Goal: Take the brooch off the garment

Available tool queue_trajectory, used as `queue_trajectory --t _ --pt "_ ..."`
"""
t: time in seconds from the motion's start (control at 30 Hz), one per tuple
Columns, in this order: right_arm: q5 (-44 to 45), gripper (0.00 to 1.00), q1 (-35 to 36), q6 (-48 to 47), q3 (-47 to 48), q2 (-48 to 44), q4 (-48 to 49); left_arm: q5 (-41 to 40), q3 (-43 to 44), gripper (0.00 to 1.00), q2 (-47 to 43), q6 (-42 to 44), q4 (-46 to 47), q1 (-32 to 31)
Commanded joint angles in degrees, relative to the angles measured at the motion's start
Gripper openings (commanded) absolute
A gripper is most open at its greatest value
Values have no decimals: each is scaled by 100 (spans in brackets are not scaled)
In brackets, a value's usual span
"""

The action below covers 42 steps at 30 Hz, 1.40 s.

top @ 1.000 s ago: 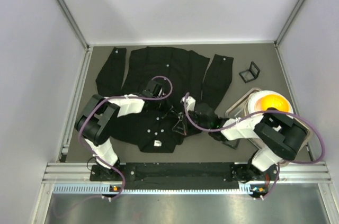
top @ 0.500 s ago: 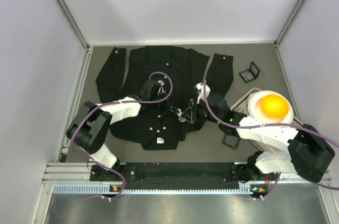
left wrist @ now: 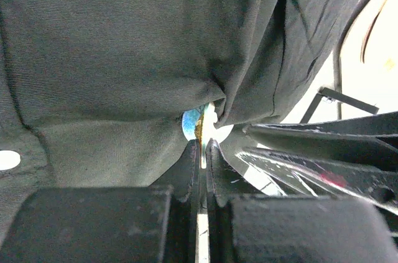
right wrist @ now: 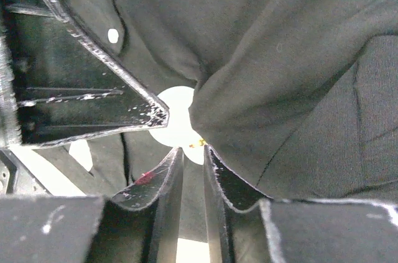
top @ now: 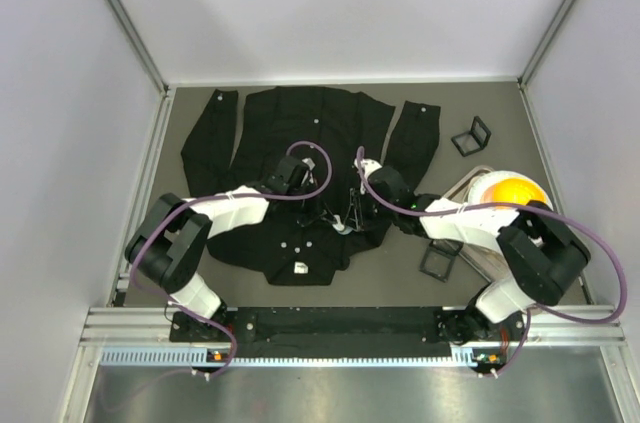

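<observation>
The garment [top: 300, 133], a black button-up shirt, lies spread on the grey mat, bunched near its middle. The brooch [left wrist: 200, 123] is a small round white and blue disc with a gold edge, half tucked under a fold of cloth; it also shows in the right wrist view [right wrist: 177, 123]. My left gripper [left wrist: 201, 143] is shut on the brooch's thin edge. My right gripper [right wrist: 191, 150] meets it tip to tip, its jaws narrowly apart at the brooch's edge. In the top view both grippers [top: 343, 218] sit together over the shirt front.
An orange ball [top: 515, 193] rests in a white bowl on a tray at the right. A small open black box [top: 470, 135] stands at the back right, another black piece [top: 440, 259] lies near the right arm. Grey walls close in the mat.
The right arm has shifted slightly closer and its gripper has joined the left one at the brooch. The shirt front is pulled up and bunched between them.
</observation>
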Motion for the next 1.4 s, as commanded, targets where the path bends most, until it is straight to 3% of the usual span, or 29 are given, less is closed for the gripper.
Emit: queue_trajectory --t 0.0,0.77,1.37 --pt "-54 13 -35 -177 276 255 111 -155 154 0 -104 252 -122 -118" --pt "535 2 140 -283 645 607 -64 -146 391 0 -104 -20 -272 -224" --pt "526 0 580 -494 663 572 -117 21 496 0 116 -960 176 -118"
